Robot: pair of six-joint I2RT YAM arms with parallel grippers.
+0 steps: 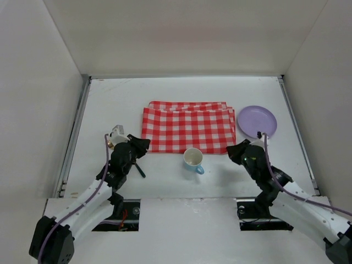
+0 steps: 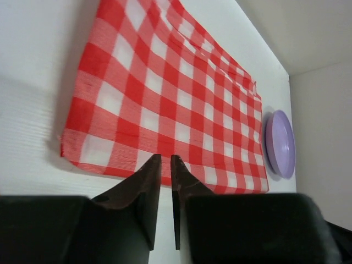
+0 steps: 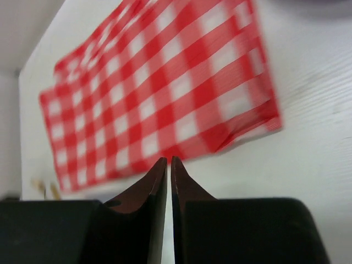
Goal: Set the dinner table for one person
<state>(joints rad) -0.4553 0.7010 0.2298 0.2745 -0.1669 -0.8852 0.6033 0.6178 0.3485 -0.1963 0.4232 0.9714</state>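
Observation:
A folded red-and-white checkered cloth [image 1: 187,129] lies flat in the middle of the white dinner table [image 1: 110,102]. A light blue cup [image 1: 193,159] with a cream inside stands upright just in front of the cloth. A purple plate [image 1: 257,121] sits right of the cloth. My left gripper [image 1: 145,144] is shut and empty, raised at the cloth's near left corner [image 2: 82,148]. My right gripper [image 1: 232,148] is shut and empty, near the cloth's near right corner [image 3: 258,118]. In the wrist views, the left gripper [image 2: 166,159] and right gripper [image 3: 168,160] hold nothing.
Grey rails run along the table's left [image 1: 74,132] and right [image 1: 297,126] sides, with white walls round the back. A small pale and tan thing [image 1: 115,133] sits by my left wrist. A thin dark stick [image 1: 140,169] lies beside the left gripper.

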